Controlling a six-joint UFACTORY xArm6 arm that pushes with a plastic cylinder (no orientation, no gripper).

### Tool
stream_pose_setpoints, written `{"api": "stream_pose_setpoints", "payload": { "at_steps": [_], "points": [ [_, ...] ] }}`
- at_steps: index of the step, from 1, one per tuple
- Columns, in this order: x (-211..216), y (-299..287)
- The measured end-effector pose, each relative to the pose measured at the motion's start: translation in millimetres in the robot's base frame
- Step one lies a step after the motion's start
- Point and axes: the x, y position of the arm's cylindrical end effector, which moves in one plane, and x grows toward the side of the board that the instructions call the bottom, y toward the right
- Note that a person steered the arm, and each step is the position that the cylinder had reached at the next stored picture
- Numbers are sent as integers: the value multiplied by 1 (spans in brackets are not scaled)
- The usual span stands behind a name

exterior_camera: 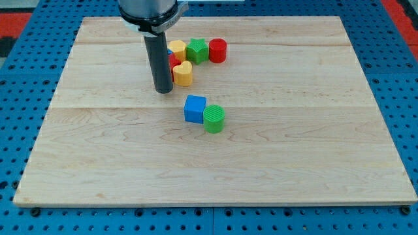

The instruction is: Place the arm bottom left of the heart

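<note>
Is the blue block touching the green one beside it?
Yes, the blue cube sits flush against the green cylinder near the board's middle.

Board point(98, 170) open left of my tip point(163, 91); yellow heart point(183, 74) blocks right, blue cube point(194, 108) lower right.

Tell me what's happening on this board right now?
A robot arm with a dark rod is working over a wooden board. My tip sits just to the view's left of the yellow heart, slightly below it. Around the heart are a yellow block, a green block, a red cylinder and a red block partly hidden by the rod. Lower down, a blue cube touches a green cylinder.
</note>
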Motion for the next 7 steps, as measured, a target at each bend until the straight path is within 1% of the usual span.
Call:
{"api": "stream_pose_setpoints", "payload": {
  "at_steps": [2,4,5,6,7],
  "points": [
    [3,3],
    [1,-59],
    [-1,-35],
    [0,2],
    [0,5]
  ]
}}
